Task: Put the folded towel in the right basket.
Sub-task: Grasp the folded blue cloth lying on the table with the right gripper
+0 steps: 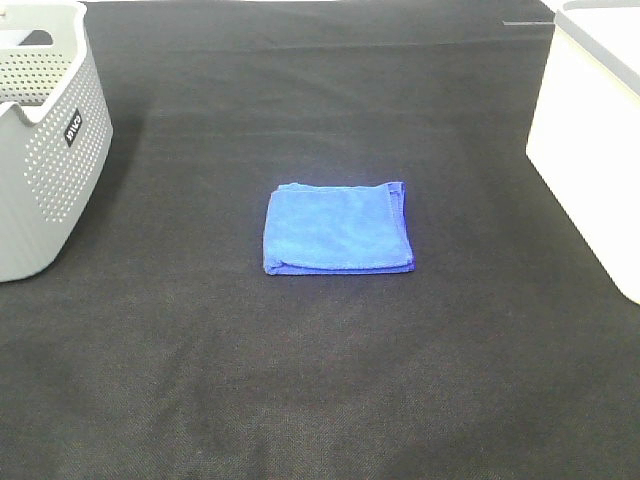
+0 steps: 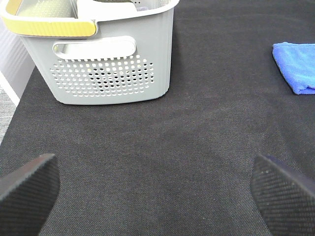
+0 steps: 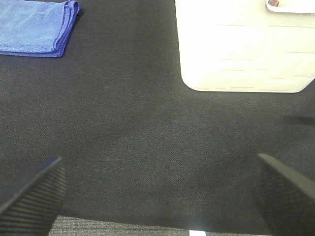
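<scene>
Woven black mat [image 1: 320, 400], square plush towel [image 1: 338, 228]

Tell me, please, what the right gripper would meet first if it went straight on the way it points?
Most likely the bare black mat: the right gripper, fingers open, aims between the folded towel and the white basket, with neither in its line. Depth is hard to judge.

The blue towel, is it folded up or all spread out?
Folded. The blue towel lies as a neat square on the black cloth, with stacked edges showing at its right side.
</scene>
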### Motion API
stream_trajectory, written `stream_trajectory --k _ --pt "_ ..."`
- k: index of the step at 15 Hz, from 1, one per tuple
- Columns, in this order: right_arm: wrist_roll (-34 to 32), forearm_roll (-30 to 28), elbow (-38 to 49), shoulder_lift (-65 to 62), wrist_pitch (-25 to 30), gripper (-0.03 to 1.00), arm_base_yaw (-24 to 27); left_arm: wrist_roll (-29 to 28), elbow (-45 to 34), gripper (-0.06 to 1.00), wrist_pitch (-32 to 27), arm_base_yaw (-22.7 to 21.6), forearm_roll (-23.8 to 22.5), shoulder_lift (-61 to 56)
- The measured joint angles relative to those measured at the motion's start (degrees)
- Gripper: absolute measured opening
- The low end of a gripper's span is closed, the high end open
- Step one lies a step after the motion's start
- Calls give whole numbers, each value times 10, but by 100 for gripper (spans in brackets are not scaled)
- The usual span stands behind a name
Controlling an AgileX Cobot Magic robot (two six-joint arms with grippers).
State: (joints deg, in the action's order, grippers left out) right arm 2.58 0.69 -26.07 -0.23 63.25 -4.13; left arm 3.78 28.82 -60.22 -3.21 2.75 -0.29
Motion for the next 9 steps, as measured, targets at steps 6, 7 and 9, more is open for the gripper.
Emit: stream_trajectory --k 6,7,9 --pt "0 0 0 0 0 98 0 1 0 99 0 0 6 0" --pt "0 0 0 0 0 98 0 2 0 99 0 0 6 0" --pt "0 0 0 0 0 98 0 2 0 99 0 0 6 0"
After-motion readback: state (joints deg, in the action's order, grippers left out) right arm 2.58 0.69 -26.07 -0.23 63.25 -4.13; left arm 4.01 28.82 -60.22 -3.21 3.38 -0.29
